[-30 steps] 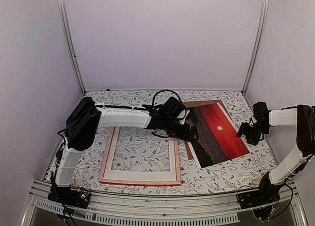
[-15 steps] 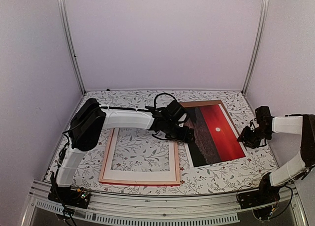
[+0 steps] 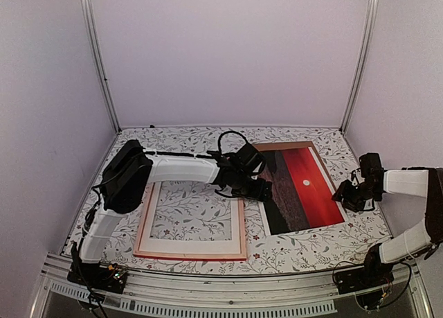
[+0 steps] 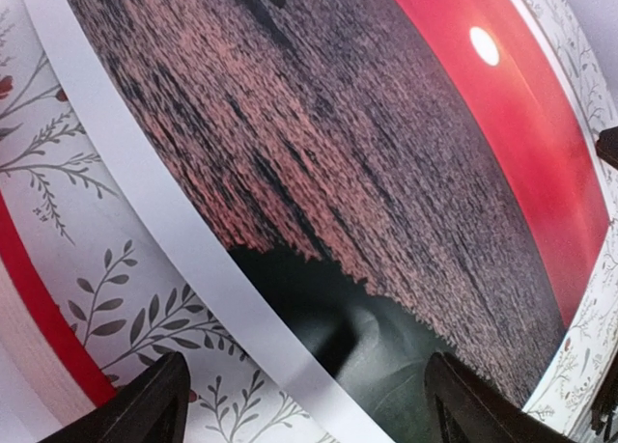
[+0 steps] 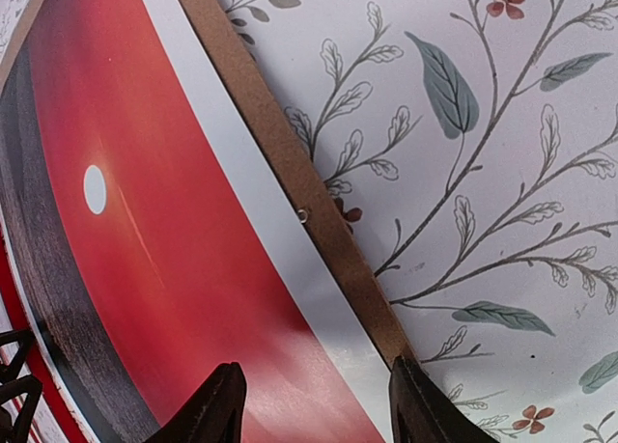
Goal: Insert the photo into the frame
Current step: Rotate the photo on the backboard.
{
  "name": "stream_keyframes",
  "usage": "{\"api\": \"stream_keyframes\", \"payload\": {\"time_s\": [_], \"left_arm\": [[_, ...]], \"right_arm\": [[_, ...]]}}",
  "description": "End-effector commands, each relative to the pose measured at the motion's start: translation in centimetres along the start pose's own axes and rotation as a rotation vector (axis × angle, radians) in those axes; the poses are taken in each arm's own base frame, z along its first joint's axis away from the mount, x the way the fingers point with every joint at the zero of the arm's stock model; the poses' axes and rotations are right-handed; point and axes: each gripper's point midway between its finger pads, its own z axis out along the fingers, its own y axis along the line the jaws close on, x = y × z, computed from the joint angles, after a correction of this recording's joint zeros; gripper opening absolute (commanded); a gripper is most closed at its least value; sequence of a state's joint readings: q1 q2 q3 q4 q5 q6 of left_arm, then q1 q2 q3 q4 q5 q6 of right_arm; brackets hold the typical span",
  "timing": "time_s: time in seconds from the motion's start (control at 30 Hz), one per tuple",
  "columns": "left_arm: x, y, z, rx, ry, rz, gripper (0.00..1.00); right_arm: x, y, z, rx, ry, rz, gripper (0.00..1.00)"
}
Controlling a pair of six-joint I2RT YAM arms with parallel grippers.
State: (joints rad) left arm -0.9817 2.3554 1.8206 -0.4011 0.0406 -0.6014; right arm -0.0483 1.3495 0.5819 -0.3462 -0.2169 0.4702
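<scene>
Fingers [image 4: 154, 409] of the left end effector [image 4: 307, 366] stand well apart, low over the near left part of the photo [image 4: 386, 173]. Between them lie the print's white border and its dark brown half. Whether they touch the paper cannot be told. In the top view the left end effector [image 3: 261, 188] sits at the photo's [image 3: 301, 186] left long edge, just beside the far right corner of the frame [image 3: 190, 245].

The right end effector [image 5: 317, 366] is likewise spread open and holds nothing. It straddles the photo's [image 5: 145, 221] right edge, where the white border meets a thin strip of brown backing board [image 5: 290, 187] showing from beneath. From above, the right end effector [image 3: 344, 195] is at the print's right side.

The photo lies face up and slightly skewed on the backing board [image 3: 284, 145], right of the frame. The frame lies flat, pale side up, red along its near rail. A narrow wedge of table [image 3: 311, 245] separates the two. Bare table shows in front of the photo and to its right.
</scene>
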Motion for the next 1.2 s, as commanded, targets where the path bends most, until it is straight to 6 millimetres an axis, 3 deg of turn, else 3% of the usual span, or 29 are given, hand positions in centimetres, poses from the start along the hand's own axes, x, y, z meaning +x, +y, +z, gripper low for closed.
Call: {"api": "stream_keyframes", "payload": {"time_s": [0.0, 0.2, 0.5, 0.73, 1.17], "left_arm": [[3.6, 1.7, 2.2, -0.051, 0.122, -0.025, 0.87], [3.7, 2.0, 2.8, -0.026, 0.135, -0.062, 0.82], [2.8, 4.5, 2.7, -0.044, 0.108, -0.149, 0.81], [2.2, 4.3, 2.8, 0.052, 0.102, -0.233, 0.78], [-1.0, 2.7, 0.3, 0.286, -0.005, -0.332, 0.56]], "right_arm": [[1.8, -0.7, 0.1, 0.045, 0.034, 0.018, 0.55], [3.6, 0.2, 1.0, 0.030, 0.083, -0.012, 0.51], [4.0, 1.0, 0.3, 0.012, 0.069, -0.022, 0.50], [4.3, 1.3, 0.2, 0.004, 0.070, -0.031, 0.50], [5.2, 1.2, 0.9, 0.012, 0.098, -0.044, 0.49]]}}
